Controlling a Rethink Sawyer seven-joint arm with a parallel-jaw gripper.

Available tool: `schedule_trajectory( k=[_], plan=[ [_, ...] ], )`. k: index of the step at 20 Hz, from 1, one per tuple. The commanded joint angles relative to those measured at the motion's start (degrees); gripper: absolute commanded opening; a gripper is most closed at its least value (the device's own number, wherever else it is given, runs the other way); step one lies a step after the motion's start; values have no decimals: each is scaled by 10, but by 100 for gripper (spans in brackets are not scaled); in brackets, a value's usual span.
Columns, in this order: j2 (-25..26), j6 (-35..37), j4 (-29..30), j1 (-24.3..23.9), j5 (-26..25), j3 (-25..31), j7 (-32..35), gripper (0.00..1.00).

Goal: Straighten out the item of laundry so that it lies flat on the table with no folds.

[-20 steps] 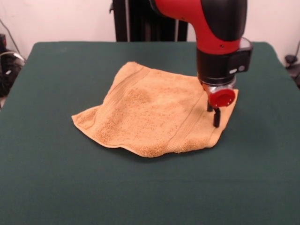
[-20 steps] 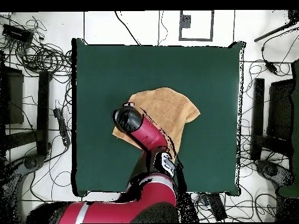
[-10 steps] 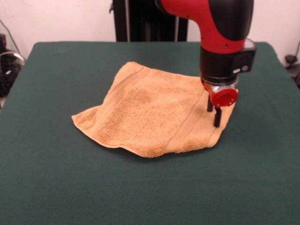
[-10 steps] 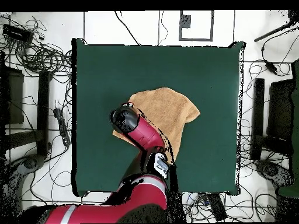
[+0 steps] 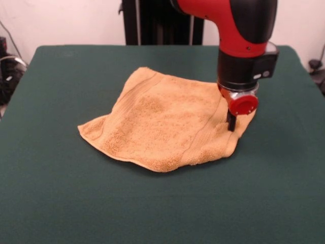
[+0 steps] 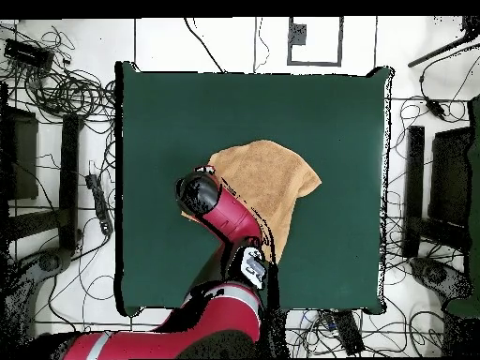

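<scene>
The item of laundry (image 5: 162, 122) is a mustard terry towel lying rumpled in the middle of the green table (image 5: 76, 203), with a thick doubled fold along its near edge. My gripper (image 5: 231, 123) comes straight down on the towel's right corner. Its black fingers stand together and pinch the cloth there. In the overhead view the towel (image 6: 272, 173) shows as a tilted rectangle, and the red arm's head (image 6: 200, 192) covers its left corner and hides the gripper.
Green table cloth (image 6: 169, 112) surrounds the towel on all sides. Cables and dark equipment (image 6: 56, 84) lie on the floor beyond the table's edges. The black pedestal (image 5: 152, 23) stands behind the far edge.
The two fingers, apart a second ago, have come together on the towel's right corner. The arm shifted slightly right. The near right edge of the towel has drawn in a little.
</scene>
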Motion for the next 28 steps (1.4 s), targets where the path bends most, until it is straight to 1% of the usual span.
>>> schedule_trajectory(
  k=[1,6,8,10,12,14,17,21,28],
  plan=[
    [44,22,9,11,37,45,153,0],
    [39,13,20,0,38,57,147,0],
    [29,19,39,-18,46,83,142,0],
    [31,2,40,-16,44,78,142,0],
    [28,-10,45,-22,53,103,143,0],
    [28,11,35,-4,64,91,165,0],
    [28,27,25,10,76,86,181,0],
    [29,20,24,6,92,101,178,0],
    [37,26,11,16,109,94,187,0]
  ],
)
